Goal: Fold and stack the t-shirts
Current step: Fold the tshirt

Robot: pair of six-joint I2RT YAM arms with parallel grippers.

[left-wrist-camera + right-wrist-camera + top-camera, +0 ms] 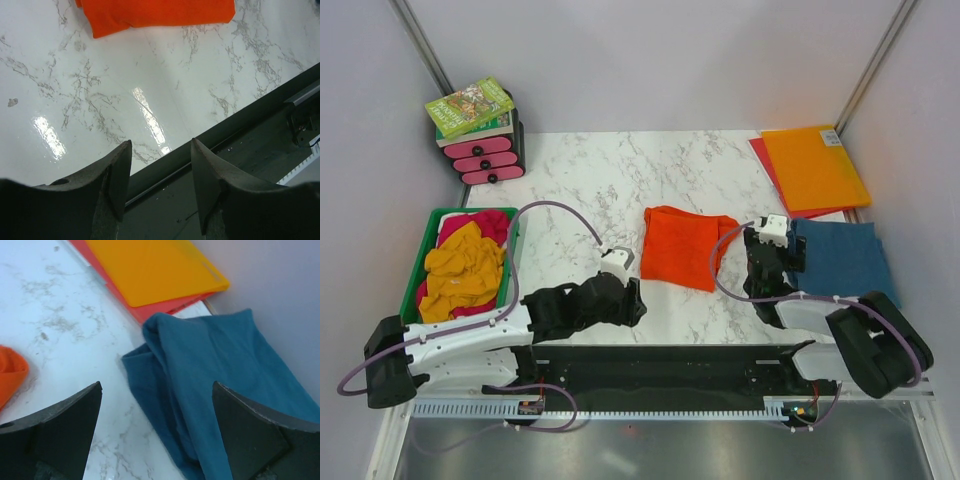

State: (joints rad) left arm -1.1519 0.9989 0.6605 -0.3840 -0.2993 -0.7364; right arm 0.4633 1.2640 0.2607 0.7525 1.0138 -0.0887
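Between the two grippers, mid-table, lies the folded orange t-shirt (682,245). The left gripper (161,144) (half-spread, holding nothing) points at its near edge. The right gripper (156,387), fingers spread wide and empty, hangs over the teal t-shirt (215,370), with the orange one to its left.

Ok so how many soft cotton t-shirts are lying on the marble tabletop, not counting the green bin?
2: a bright orange t-shirt folded at the centre, and a teal-blue t-shirt at the right edge. Others could be hidden under them.
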